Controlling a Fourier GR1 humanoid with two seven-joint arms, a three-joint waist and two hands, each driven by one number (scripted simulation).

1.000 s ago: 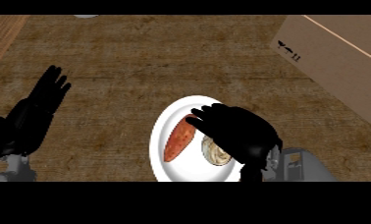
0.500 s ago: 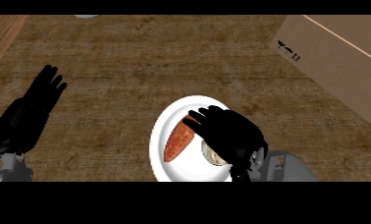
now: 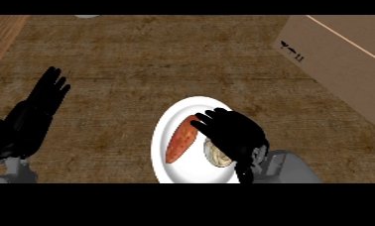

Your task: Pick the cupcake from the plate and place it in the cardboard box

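Note:
A white plate (image 3: pixel 167 123) lies near the counter's front edge. On it are a pale cupcake (image 3: pixel 215 153) and a long orange vegetable (image 3: pixel 180 140). My right hand (image 3: pixel 236 132) hovers over the plate's right half, open with fingers spread toward the vegetable. Its palm covers the cupcake's upper right part, and I cannot tell whether it touches the cupcake. The cardboard box (image 3: pixel 333 61) stands at the far right, well apart from the plate. My left hand (image 3: pixel 35 113) rests open at the left edge with fingers up.
The brown counter top (image 3: pixel 161 56) stretches between the plate and the box. A small pale object (image 3: pixel 86 16) peeks in at the far edge. A wooden strip (image 3: pixel 10 29) runs along the far left.
My right hand has shifted slightly over the cupcake. The left hand has stayed roughly where it was.

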